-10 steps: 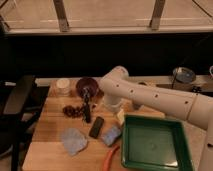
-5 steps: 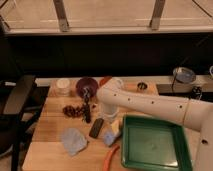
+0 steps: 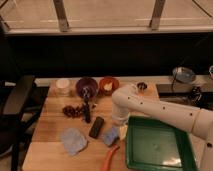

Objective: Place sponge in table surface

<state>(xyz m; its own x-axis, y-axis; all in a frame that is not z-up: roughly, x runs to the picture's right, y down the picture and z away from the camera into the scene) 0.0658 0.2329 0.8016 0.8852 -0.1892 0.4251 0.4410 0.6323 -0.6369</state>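
The light-blue sponge [image 3: 110, 135] lies on the wooden table surface [image 3: 50, 122], between a black bar [image 3: 96, 127] and the green tray [image 3: 155, 148]. My white arm [image 3: 150, 111] reaches in from the right, bends near the table's middle and points down. Its gripper [image 3: 119, 125] is at the lower end of the arm, just above and to the right of the sponge, mostly hidden by the arm. A pale yellow piece [image 3: 123, 132] shows right beside the sponge.
A grey-blue cloth pad [image 3: 73, 140] lies at front left and an orange carrot-like thing [image 3: 110, 159] at the front edge. At the back are a white cup [image 3: 63, 86], a purple bowl [image 3: 86, 85] and an orange bowl [image 3: 108, 85]. A dark utensil [image 3: 88, 107] and a dark red cluster [image 3: 73, 111] lie mid-table. A black chair [image 3: 15, 107] stands to the left.
My arm has swung from over the bowls down and toward the table's front, beside the sponge. The sponge, bar and pad have not moved.
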